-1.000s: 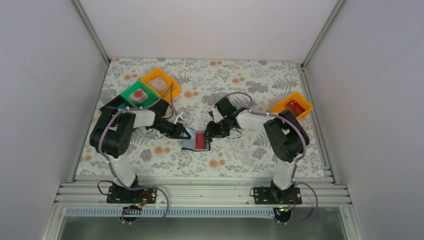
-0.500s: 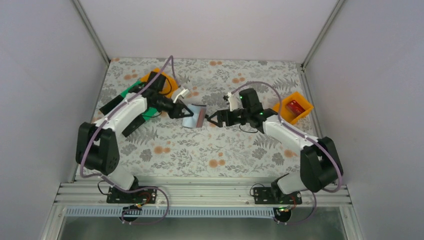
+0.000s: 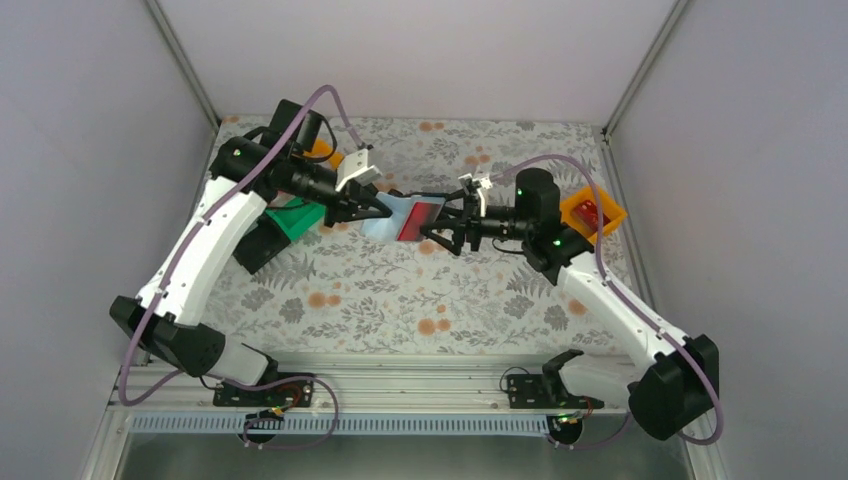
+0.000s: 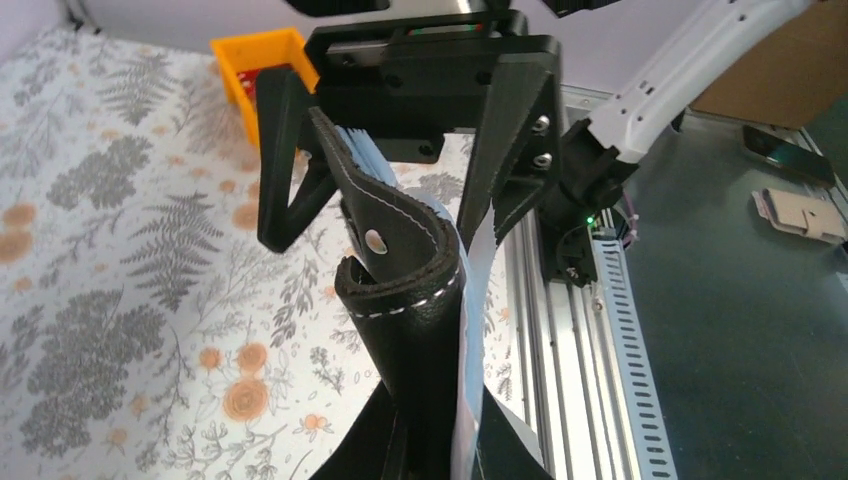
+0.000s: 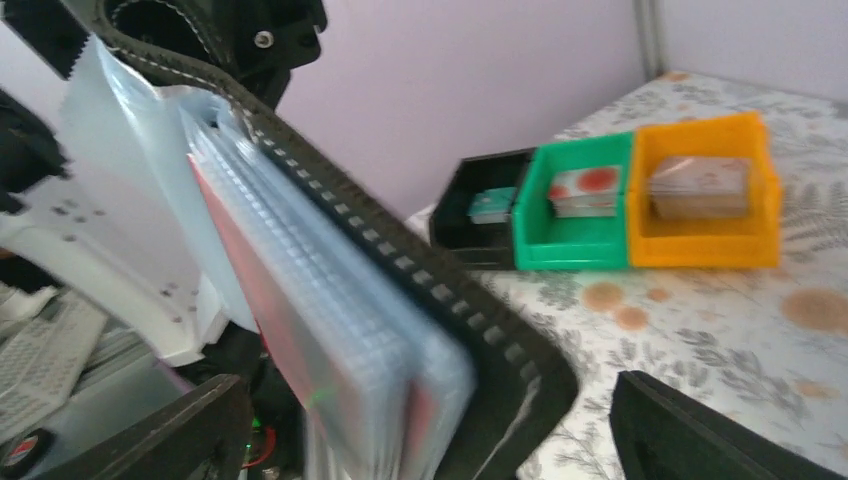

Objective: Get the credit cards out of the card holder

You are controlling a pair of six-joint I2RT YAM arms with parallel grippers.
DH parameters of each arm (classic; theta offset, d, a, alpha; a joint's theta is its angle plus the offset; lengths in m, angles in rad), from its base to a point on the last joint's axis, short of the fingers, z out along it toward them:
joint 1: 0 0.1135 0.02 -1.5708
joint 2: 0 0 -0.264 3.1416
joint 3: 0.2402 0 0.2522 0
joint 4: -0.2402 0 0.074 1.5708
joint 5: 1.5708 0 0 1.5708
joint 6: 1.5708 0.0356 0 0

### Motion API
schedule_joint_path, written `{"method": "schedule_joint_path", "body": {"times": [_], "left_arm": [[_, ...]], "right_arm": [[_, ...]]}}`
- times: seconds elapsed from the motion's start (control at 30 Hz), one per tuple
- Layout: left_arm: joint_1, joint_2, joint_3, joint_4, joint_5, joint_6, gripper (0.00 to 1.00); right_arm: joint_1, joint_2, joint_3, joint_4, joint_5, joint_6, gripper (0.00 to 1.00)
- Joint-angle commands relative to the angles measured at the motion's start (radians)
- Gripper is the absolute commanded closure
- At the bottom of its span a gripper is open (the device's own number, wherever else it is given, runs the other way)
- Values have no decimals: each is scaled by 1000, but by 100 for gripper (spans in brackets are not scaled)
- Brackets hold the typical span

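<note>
While the left claw (image 3: 376, 210) is clamped shut on one edge of the card holder (image 3: 392, 222), holding it in the air above the far middle of the bench (image 3: 450, 300), the right claw (image 3: 442, 228) stands wide open at the holder's opposite edge, with one finger on either side of it. From above, the two arms reach in from left and right, and the holder hangs between the claws with its open side turned towards the right one.

A red card (image 3: 418, 220) sits in the holder's pockets, its face showing from overhead. In the right wrist view the clear bluish pockets fan out from the black spine, and the red shows through one of them. That claw's two dark fingers (image 5: 170, 435) stand well apart at the bottom corners of the view, and neither visibly touches the holder.

The left wrist view shows the holder's black outer leather with white stitching, and a strap (image 4: 372, 215) with a snap stud rising off its top edge.

At the far left of the bench, a black tray (image 5: 470, 240), a green tray (image 5: 575, 252) and an orange tray (image 5: 700, 255) stand side by side, touching. A few cards (image 5: 697, 182) lie in each. A lone orange tray (image 3: 603, 199) sits near the right edge with something red inside it.
</note>
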Motion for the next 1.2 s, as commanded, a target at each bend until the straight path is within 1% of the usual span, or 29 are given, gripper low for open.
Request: {"method": "schedule_joint_path", "body": {"times": [0.0,0.07,0.1,0.2,0.23,0.3,0.4,0.47,0.53,0.6,0.7,0.77,0.83,0.87,0.93,0.97,1.07,1.1,1.17], "left_arm": [[-13,-22,64,-80,54,64,98],[-13,-23,78,-76,61,54,97],[-13,-24,81,-75,69,51,98],[-12,-27,82,-70,96,47,98],[-11,-28,83,-69,96,44,98],[-2,-30,75,-48,81,19,98],[30,-36,33,35,7,-76,97],[65,-30,6,98,-76,-154,78],[113,-17,-12,150,-163,-227,64],[169,4,-10,180,-222,-278,62],[254,19,15,194,-245,-308,59],[267,7,22,214,-313,-299,56],[263,-27,1,250,-335,-279,56],[256,-44,-8,256,-296,-258,57],[198,-66,-10,219,-194,-198,60],[153,-70,-9,190,-160,-172,60],[-33,-56,-28,137,-134,-118,60],[-76,-46,-37,131,-108,-109,59],[-119,-14,-46,141,-48,-120,59]], "right_arm": [[-4,-39,8,65,-171,-44,20],[-3,-52,18,58,-201,-52,43],[-4,-58,21,55,-210,-57,58],[-3,-82,23,41,-239,-74,89],[-4,-91,21,34,-240,-80,95],[-4,-107,17,19,-237,-88,96],[-3,-122,16,2,-228,-88,96],[-4,-123,22,-18,-193,-80,96],[-3,-109,48,-76,-120,-76,96],[-3,-78,85,-153,-10,-62,96],[-3,-18,145,-264,183,-7,96],[-3,20,168,-308,271,31,96],[-1,39,176,-310,305,66,96],[2,50,182,-308,316,82,96],[11,70,203,-315,349,108,96],[16,80,218,-323,369,117,96],[38,128,273,-371,450,143,96],[45,147,294,-393,484,159,96],[66,185,334,-431,546,185,96]]}}
